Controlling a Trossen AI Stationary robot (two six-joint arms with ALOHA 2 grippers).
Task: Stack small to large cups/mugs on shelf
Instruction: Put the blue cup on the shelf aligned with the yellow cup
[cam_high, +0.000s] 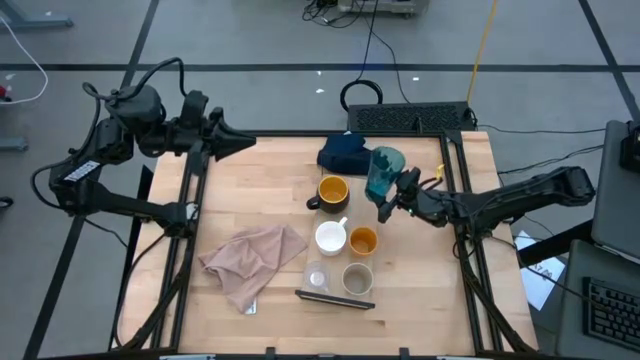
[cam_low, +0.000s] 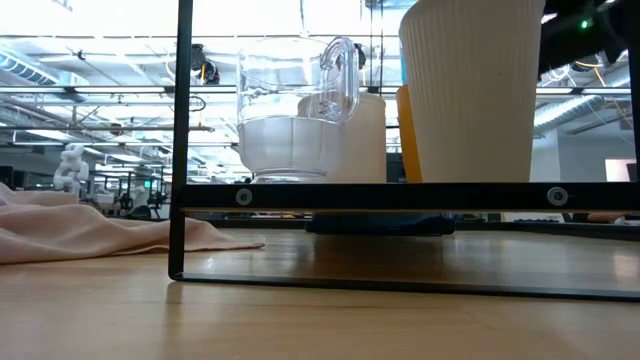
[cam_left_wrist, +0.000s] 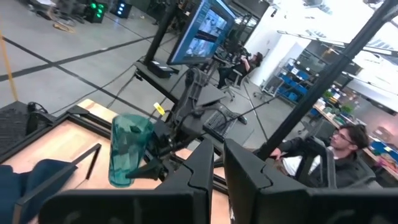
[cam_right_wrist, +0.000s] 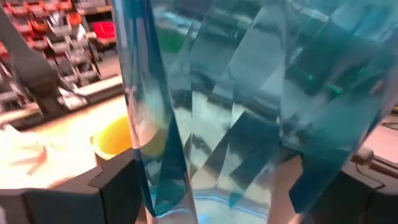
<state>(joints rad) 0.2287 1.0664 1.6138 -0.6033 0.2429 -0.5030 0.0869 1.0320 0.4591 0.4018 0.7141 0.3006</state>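
A: Where is the right gripper (cam_high: 393, 198)?

B: Just right of centre in the overhead frame, its arm reaching in from the right edge. Its 2 fingers are spread wide around the tall teal tumbler (cam_high: 383, 171), pinching it. In that arm's own wrist camera the tumbler (cam_right_wrist: 230, 106) fills nearly the whole frame, with a dark finger (cam_right_wrist: 118, 186) against each side.

A: Upright?

B: Tilted a little, by the left wrist camera, where the tumbler (cam_left_wrist: 129, 149) shows in the lower left with the other arm's fingers on it.

A: And the left gripper (cam_high: 243, 142)?

B: Upper left of the overhead frame, over the table's left rail, well apart from the cups. Its fingers are pressed together on nothing.

A: The shelf (cam_high: 335, 298)?

B: Bottom centre. The tiny clear cup (cam_high: 317, 276) and the beige cup (cam_high: 358, 277) stand on it side by side. The table-level camera shows the clear cup (cam_low: 297, 110) at upper centre and the beige cup (cam_low: 470, 90) at upper right.

A: The other mugs?

B: Also on the shelf, behind those two: white mug (cam_high: 331, 238), small orange cup (cam_high: 363, 240) just right of it, dark yellow-lined mug (cam_high: 333, 191) higher up. A pinkish cloth (cam_high: 255, 258) lies lower left of them, and a dark blue cloth (cam_high: 345, 153) sits beside the tumbler.
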